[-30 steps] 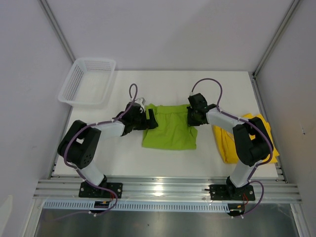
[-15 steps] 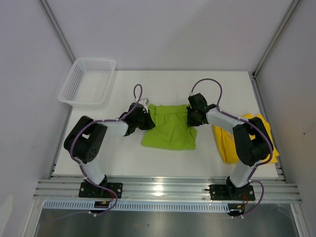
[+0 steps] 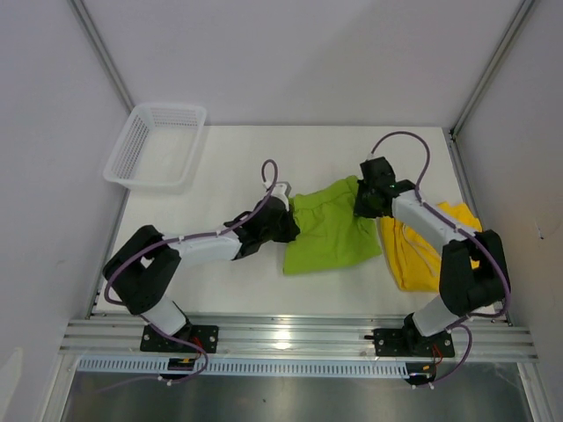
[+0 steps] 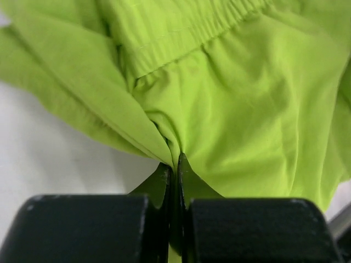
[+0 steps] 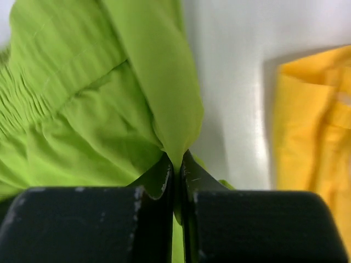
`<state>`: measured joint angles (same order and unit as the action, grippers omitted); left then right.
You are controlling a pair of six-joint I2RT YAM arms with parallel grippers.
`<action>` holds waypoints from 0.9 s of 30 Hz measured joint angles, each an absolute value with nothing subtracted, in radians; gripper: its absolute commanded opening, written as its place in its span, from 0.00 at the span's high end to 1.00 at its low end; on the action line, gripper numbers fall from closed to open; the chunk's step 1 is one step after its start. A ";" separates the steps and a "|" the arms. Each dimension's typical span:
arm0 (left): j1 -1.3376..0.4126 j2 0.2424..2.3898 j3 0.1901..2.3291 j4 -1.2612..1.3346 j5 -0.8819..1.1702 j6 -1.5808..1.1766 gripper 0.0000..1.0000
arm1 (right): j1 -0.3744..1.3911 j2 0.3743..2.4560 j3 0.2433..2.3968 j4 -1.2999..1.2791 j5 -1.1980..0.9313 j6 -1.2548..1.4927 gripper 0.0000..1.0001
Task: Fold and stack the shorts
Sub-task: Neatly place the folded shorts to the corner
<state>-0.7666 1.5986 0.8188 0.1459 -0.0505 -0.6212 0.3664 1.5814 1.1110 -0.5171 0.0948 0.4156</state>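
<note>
- Left gripper [image 3: 287, 227]: the jaws are pinched together on the left edge of the lime green shorts [image 3: 330, 236]. In the left wrist view, a fold of green cloth runs down between the two black fingers [image 4: 88, 230], with the gathered elastic waistband just beyond the pinch.
- Right gripper [image 3: 366, 204]: the jaws are likewise closed on the right edge of the same garment. The right wrist view shows a narrow fold of green fabric clamped between them.
- Lime green shorts: they lie between the two grippers near the middle of the surface [image 3: 220, 167]. They sit askew, with the right side farther from the arm bases than the left.
- Yellow shorts [image 3: 427, 255]: a rumpled heap at the right side of the surface, just beside the green pair and partly hidden under the right arm.
- White mesh basket [image 3: 167, 110]: it sits at the far left corner, well apart from both garments.
</note>
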 measured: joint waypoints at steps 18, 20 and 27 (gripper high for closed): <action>-1.168 2.000 1.445 0.144 -0.261 -0.718 1.00 | -0.089 1.172 1.106 -0.731 0.439 0.471 1.00; -1.192 2.051 1.503 0.150 -0.270 -0.706 1.00 | -0.140 1.165 1.097 -0.727 0.456 0.470 1.00; -1.276 2.242 1.740 0.125 -0.311 -0.680 1.00 | -0.276 1.179 1.045 -0.705 0.488 0.470 1.00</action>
<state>-1.2762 2.2417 1.7397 0.1253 -0.3107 -0.6804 -0.2764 1.1793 1.0454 -0.7052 0.4877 0.4702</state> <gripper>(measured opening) 0.015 0.029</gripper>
